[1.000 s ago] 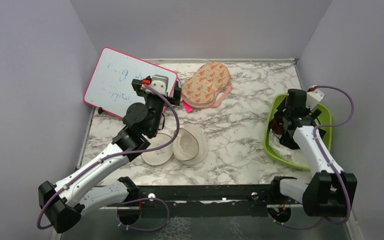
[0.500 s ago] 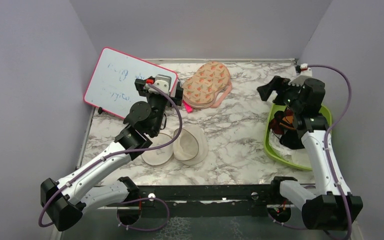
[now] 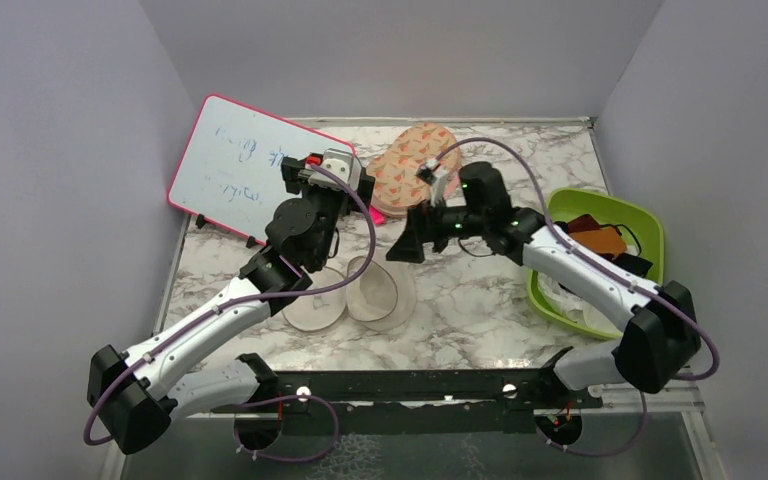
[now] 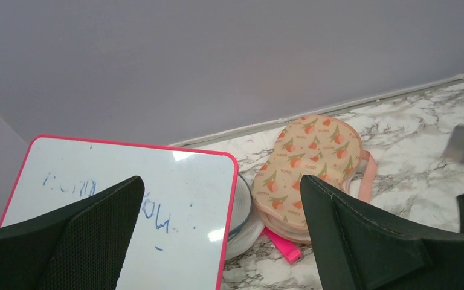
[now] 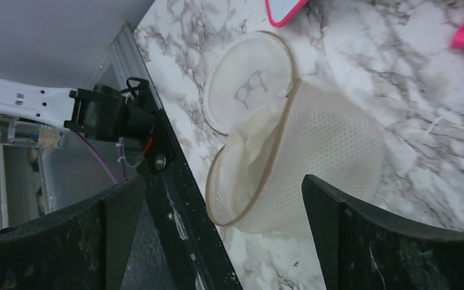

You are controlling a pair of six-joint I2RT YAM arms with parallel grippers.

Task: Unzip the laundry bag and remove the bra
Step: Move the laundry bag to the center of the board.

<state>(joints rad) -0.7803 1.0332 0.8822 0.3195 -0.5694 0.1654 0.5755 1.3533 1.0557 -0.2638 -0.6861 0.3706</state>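
Observation:
The laundry bag (image 3: 382, 290) lies unzipped at the table's middle front, its round lid (image 3: 315, 305) flopped open to the left. In the right wrist view the lid (image 5: 248, 81) shows a small bra outline and the mesh body (image 5: 326, 157) looks empty. The orange-brown bra (image 3: 600, 240) lies in the green bin at the right. My right gripper (image 3: 415, 235) is open and empty, hovering just behind the bag; it also shows in its wrist view (image 5: 222, 184). My left gripper (image 3: 330, 182) is open and empty, raised near the whiteboard, and also shows in its wrist view (image 4: 220, 184).
A pink-framed whiteboard (image 3: 240, 165) leans at the back left. A peach patterned case (image 3: 415, 165) with a pink strap lies at the back middle, with a pink clip (image 4: 281, 244) and another white mesh pod (image 4: 244, 211) beside it. The green bin (image 3: 540, 275) also holds a dark red cloth (image 3: 580, 222).
My right arm rose out of the green bin and swung left across the table to the open bag, its gripper empty. The left arm shifted slightly right.

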